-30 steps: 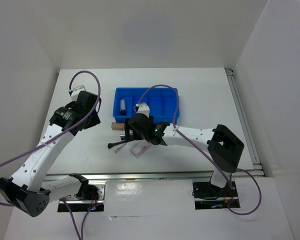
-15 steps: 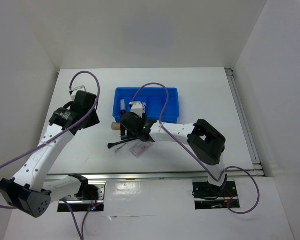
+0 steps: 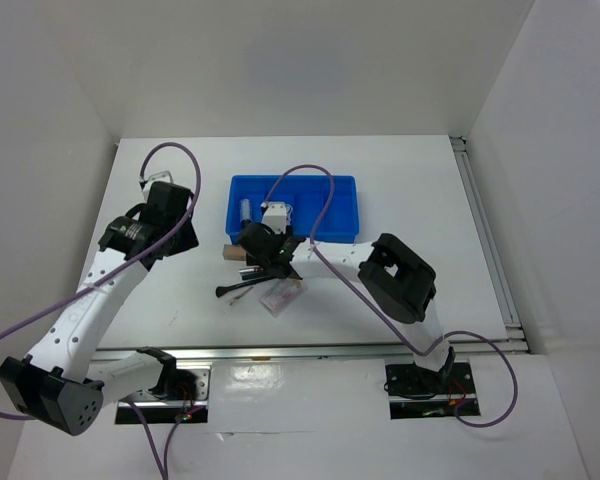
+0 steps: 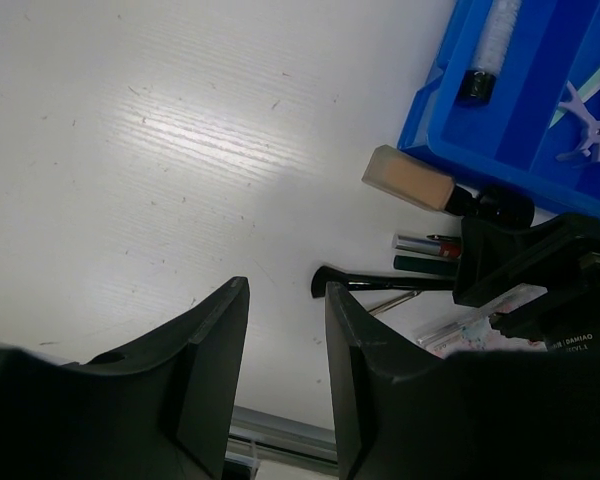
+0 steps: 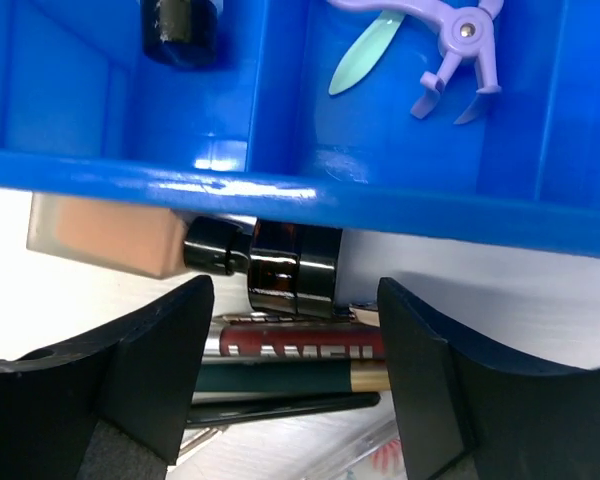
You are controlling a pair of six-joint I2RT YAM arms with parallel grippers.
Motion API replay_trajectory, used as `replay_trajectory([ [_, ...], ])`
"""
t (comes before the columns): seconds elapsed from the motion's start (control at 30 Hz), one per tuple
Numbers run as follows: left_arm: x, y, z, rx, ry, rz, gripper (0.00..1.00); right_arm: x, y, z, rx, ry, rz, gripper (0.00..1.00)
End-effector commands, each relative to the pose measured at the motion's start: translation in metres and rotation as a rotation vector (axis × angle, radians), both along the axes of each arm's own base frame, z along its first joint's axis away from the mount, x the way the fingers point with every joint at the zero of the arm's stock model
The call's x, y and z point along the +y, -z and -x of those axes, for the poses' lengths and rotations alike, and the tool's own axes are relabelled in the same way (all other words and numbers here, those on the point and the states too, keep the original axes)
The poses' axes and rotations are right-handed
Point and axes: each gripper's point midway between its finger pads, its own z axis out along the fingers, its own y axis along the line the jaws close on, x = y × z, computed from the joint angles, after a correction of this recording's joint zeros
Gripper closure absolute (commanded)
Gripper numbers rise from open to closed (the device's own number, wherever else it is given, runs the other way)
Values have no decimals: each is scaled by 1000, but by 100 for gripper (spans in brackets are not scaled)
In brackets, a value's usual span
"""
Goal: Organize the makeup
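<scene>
White table [image 3: 420, 200] carried the makeup [image 3: 280, 296]: slim pencils [image 5: 290, 372] and a tan stub [image 5: 100, 238] lay just near of the blue tray [image 5: 280, 190]. Light, stiff and slick, they would likely roll; mid-shaft looked the best hold. Right fingers [image 5: 155, 360] stood open astride the pencils; left fingers [image 4: 210, 360] hung open, empty, to the left.

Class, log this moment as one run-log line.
right end effector: open, over dark pencils | left end effector: open, empty | blue tray: lilac piece inside

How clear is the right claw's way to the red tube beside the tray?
Likely yes: the right claw has the red tube between its open jaws, uncovered. The green pencil touches it, though, so both may get pinched.
</scene>
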Motion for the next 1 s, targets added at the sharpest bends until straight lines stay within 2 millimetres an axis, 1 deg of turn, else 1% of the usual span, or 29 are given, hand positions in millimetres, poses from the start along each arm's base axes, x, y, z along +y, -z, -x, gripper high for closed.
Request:
replay_trajectory([
  [0.0, 2, 0, -2, -11, 6, 1, 51, 3, -16, -17, -47, 80, -31, 28],
  [0.03, 2, 3, -2, -3, 6, -2, 51, -1, -9, -16, -39, 97, -18, 28],
  [0.1, 2, 3, -2, -3, 6, -2, 51, -4, -9, -16, -38, 109, -12, 31],
  [0.13, 2, 3, -2, -3, 6, -2, 51, -5, -5, -14, -32, 115, -12, 31],
  [0.17, 2, 3, -2, -3, 6, -2, 51, -7, -6, -15, -38, 121, -9, 33],
  [0.2, 2, 3, -2, -3, 6, -2, 51, -7, -6, -15, -38, 121, -8, 39],
  [0.23, 0, 2, -4, -9, 12, 8, 51, -9, -5, -15, -35, 145, -12, 41],
  [0.3, 0, 2, -4, -8, 18, 2, 51, -14, 3, -11, -16, 154, 7, 41],
  [0.33, 0, 2, -4, -8, 18, 2, 51, -11, -1, -13, -21, 154, -3, 41],
  [0.37, 0, 2, -4, -8, 18, 2, 51, -13, 4, -12, -12, 154, 13, 41],
  [0.4, 0, 2, -4, -8, 18, 2, 51, -13, 4, -12, -11, 160, 7, 41],
  [0.43, 0, 2, -4, -8, 18, 2, 51, -13, 4, -12, -11, 160, 6, 42],
  [0.47, 0, 2, -4, -8, 18, 2, 51, -13, 4, -12, -11, 160, 6, 48],
  [0.5, 0, 2, -4, -8, 18, 2, 51, -15, 8, -10, -6, 160, 16, 48],
  [0.53, 1, 5, -3, 1, 18, -1, 51, -14, 7, -11, -11, 160, 7, 49],
  [0.57, 1, 5, -3, 1, 18, -1, 51, -15, 6, -10, -11, 160, 6, 49],
  [0.63, -1, 6, -2, 4, 25, 7, 51, -18, 3, -7, -7, 154, -4, 52],
  [0.67, -1, 1, -4, -6, 22, 17, 52, -21, 0, -4, -9, 160, -18, 52],
  [0.7, -1, 1, -4, -6, 22, 17, 52, -19, -4, 0, -15, 151, -30, 53],
  [0.77, -1, -2, -5, -15, 22, 20, 52, -22, -10, 7, -18, 142, -34, 53],
  [0.8, -3, -2, -5, -13, 27, 27, 52, -27, -18, 10, -26, 142, -50, 55],
  [0.9, -3, -3, -7, -22, 28, 29, 52, -32, -31, 17, -45, 129, -58, 57],
  [0.93, -3, -3, -7, -22, 28, 29, 52, -36, -40, 19, -54, 124, -66, 59],
  [0.97, -3, -3, -7, -22, 28, 29, 52, -36, -48, 19, -63, 118, -74, 59],
])
